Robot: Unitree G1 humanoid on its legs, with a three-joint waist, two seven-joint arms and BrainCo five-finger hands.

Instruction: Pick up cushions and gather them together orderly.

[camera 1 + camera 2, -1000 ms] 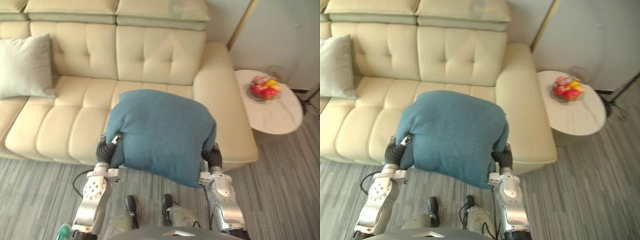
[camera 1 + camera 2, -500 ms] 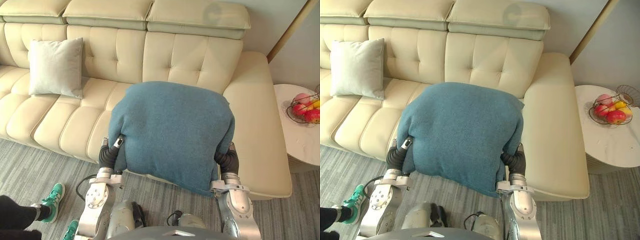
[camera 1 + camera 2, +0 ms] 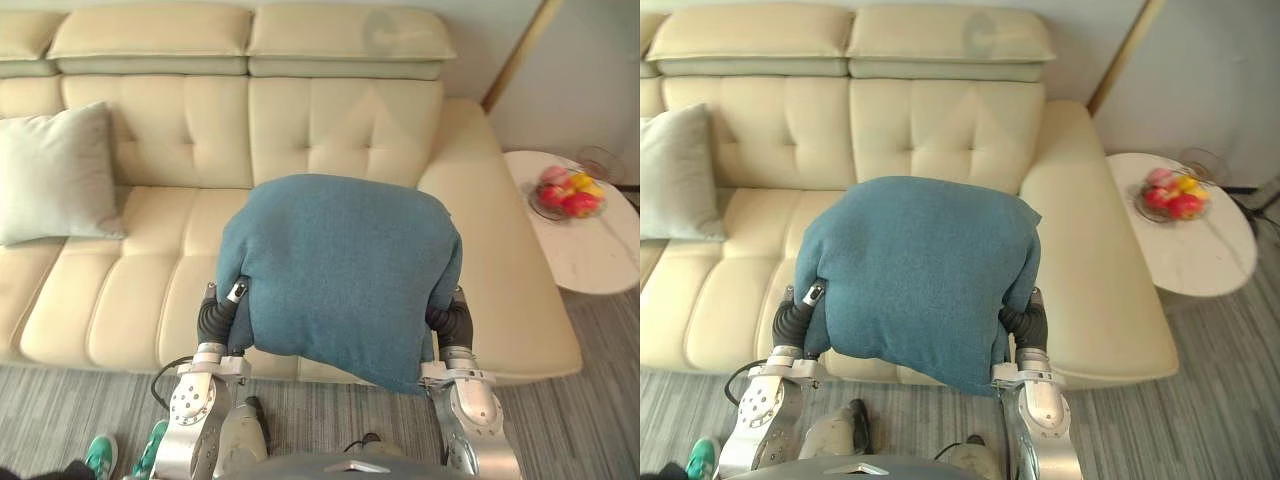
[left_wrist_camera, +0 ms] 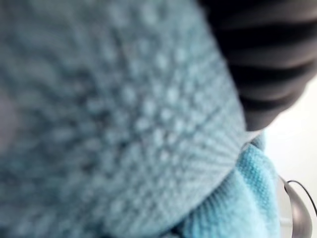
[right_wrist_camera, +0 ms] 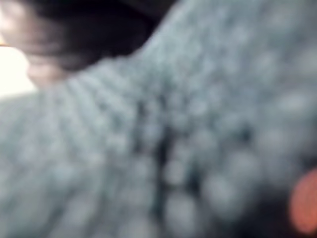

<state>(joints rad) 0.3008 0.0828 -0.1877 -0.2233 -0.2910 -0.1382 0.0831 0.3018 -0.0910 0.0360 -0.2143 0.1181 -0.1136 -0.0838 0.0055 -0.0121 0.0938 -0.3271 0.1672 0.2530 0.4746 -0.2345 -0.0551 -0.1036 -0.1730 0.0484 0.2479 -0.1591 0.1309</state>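
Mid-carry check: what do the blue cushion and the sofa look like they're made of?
Blue cushion: knitted or woven fabric, matte; the left wrist view shows a nubby texture. Sofa: leather or faux leather, cream, smooth with a slight sheen and tufted seams; which of the two cannot be told.

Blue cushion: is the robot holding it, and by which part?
Yes. The blue cushion is held between both arms, the left robot hand at its left side and the right robot hand at its right side. The grip itself is hidden.
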